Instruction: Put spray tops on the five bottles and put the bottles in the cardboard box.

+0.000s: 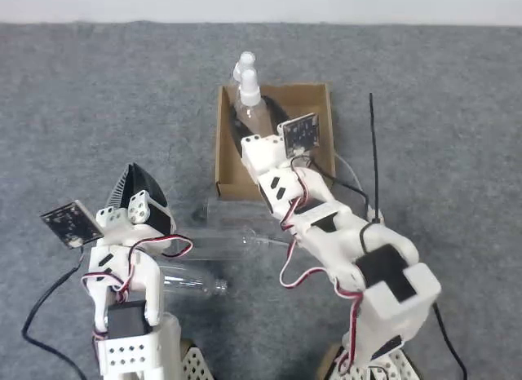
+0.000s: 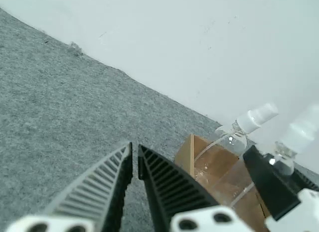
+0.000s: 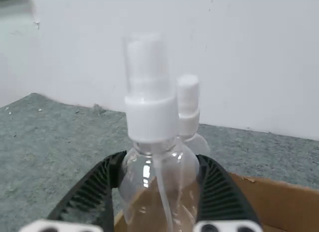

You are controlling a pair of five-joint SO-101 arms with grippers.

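Observation:
The cardboard box [image 1: 314,99] stands on the grey carpet at the back centre. My right gripper [image 3: 159,165] is shut on a clear bottle [image 3: 152,182] with a white spray top [image 3: 149,117], held upright over the box's left part [image 1: 249,95]. A second topped bottle [image 3: 188,105] stands just behind it in the box [image 1: 244,66]. My left gripper [image 2: 134,157] is shut with nothing in it, raised over the carpet to the left of the box [image 1: 134,180]. Clear bottles without tops lie on the carpet between the arms [image 1: 236,241], [image 1: 192,284].
A black cable [image 1: 375,152] runs along the right of the box. From the left wrist, the box corner [image 2: 187,152] and the right gripper's black finger [image 2: 269,184] appear ahead. Open carpet stretches to the far left and far right.

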